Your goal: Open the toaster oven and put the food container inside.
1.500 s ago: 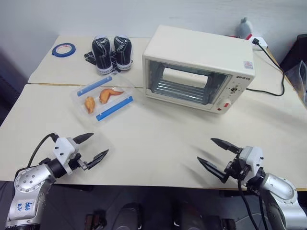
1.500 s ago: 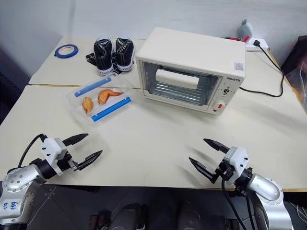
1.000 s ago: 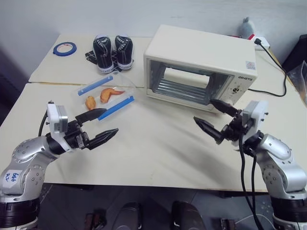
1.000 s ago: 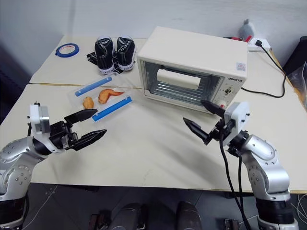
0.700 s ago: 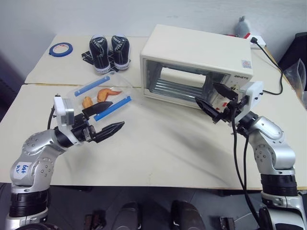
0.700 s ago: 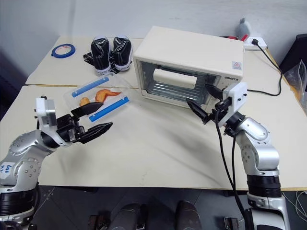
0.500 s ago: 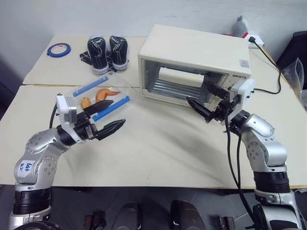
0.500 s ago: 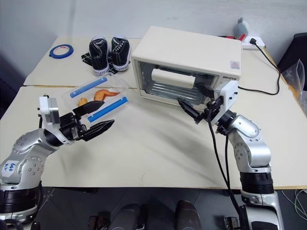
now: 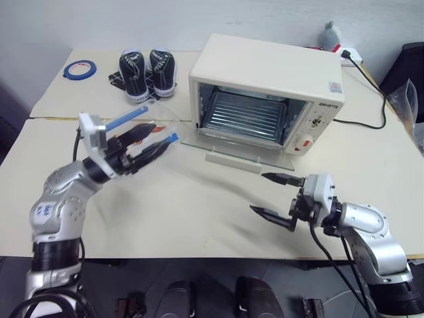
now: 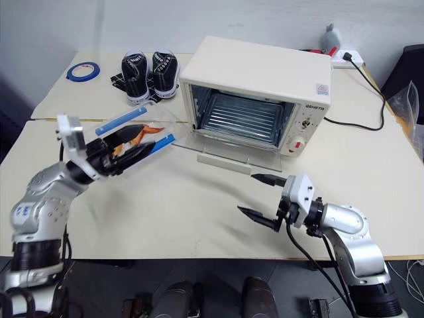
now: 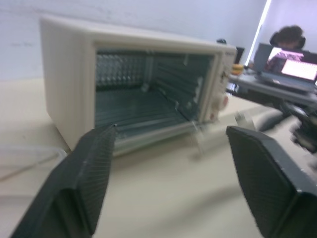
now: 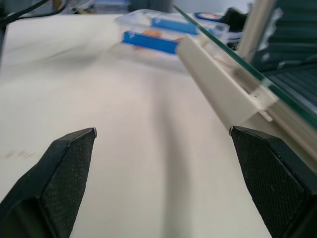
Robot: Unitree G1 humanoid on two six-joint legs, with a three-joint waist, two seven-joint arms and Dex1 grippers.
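The cream-white toaster oven stands at the back of the table with its glass door folded down flat and the metal rack showing inside. To its left lies the food container, a clear box with blue clips and orange fried pieces. My left gripper hovers over it, fingers apart; in the left wrist view nothing lies between the fingers. My right gripper is open and empty, low over the table in front of the lowered door. The right wrist view looks past the door's handle towards the container.
A pair of black shoes and a blue tape roll sit at the back left. A black power cable runs from the oven's right side. A person sits at a desk far behind.
The oven door has dropped from shut to fully open. My right gripper has drawn back from it and down towards the table's front. My left gripper has moved forward over the container.
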